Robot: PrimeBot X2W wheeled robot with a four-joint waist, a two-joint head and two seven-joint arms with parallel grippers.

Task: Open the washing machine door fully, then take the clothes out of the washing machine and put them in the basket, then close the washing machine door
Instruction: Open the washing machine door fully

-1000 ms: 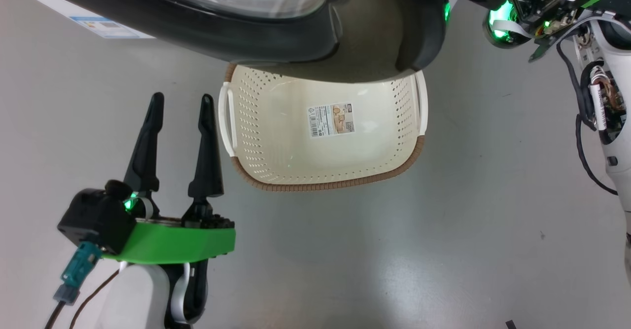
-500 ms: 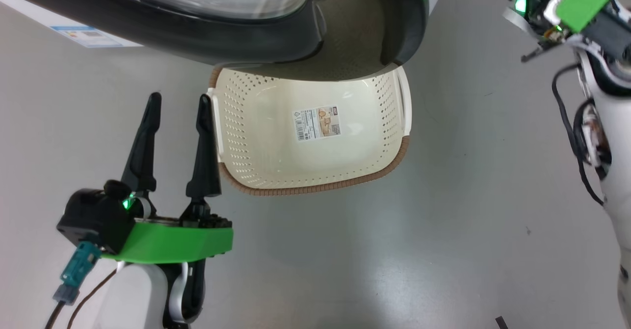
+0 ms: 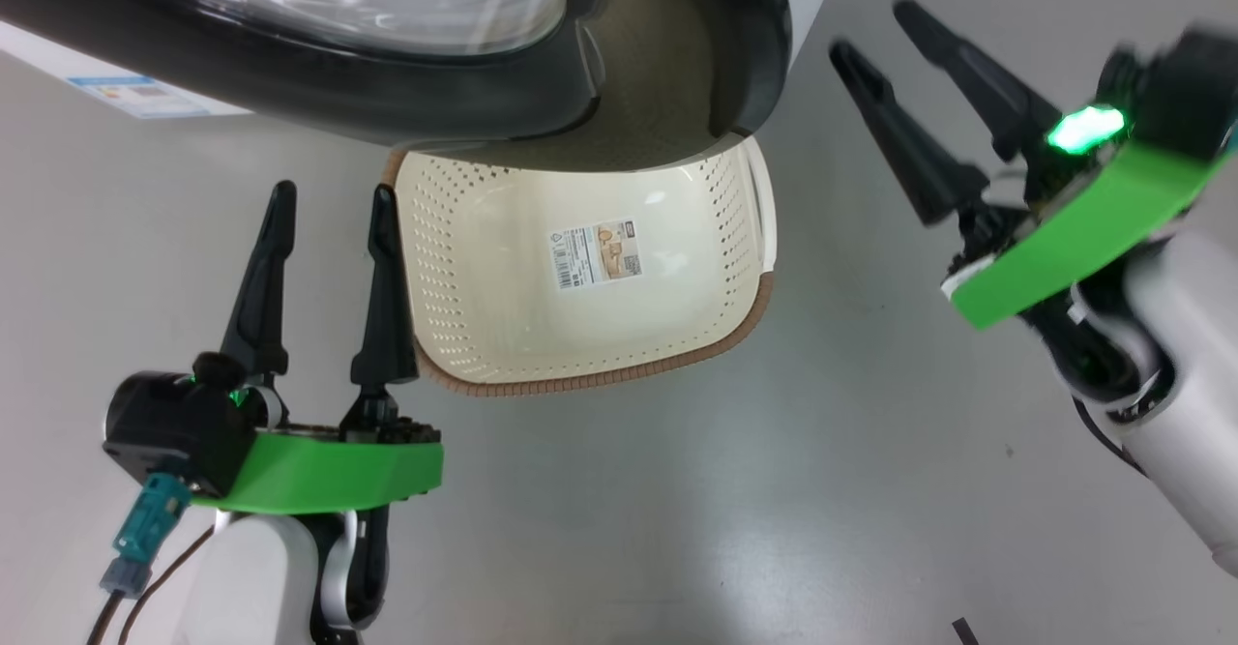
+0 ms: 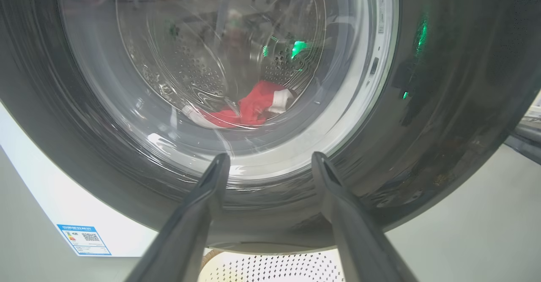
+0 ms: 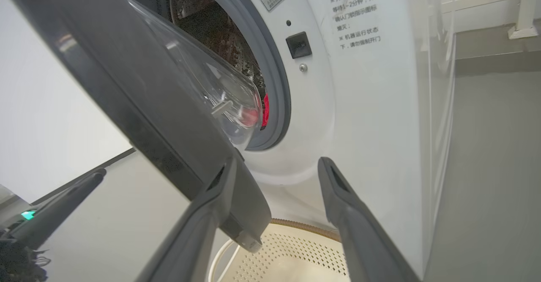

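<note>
White, boxy and biggest: noted the front-loading washing machine (image 5: 372, 104) with its round washing machine door (image 3: 387, 103), glossy black rim and bulging clear window, swung partly out over the small cream perforated plastic basket (image 3: 580, 379). Spotted bright red clothes with white trim (image 4: 249, 108) inside the steel drum (image 4: 198, 70), behind that window. Found left gripper (image 3: 334, 189) just beside the basket and right gripper (image 3: 869, 26) apart from the door, dark fingers of both spread wide, empty.

Floor (image 3: 774, 490) was plain glossy grey with a bit of glare. The cream basket (image 3: 600, 380) sat straight on it, just in front of the white washing machine (image 5: 363, 104), which stood there too. There was a small dark strip (image 3: 960, 630) near the edge, maybe tape.
</note>
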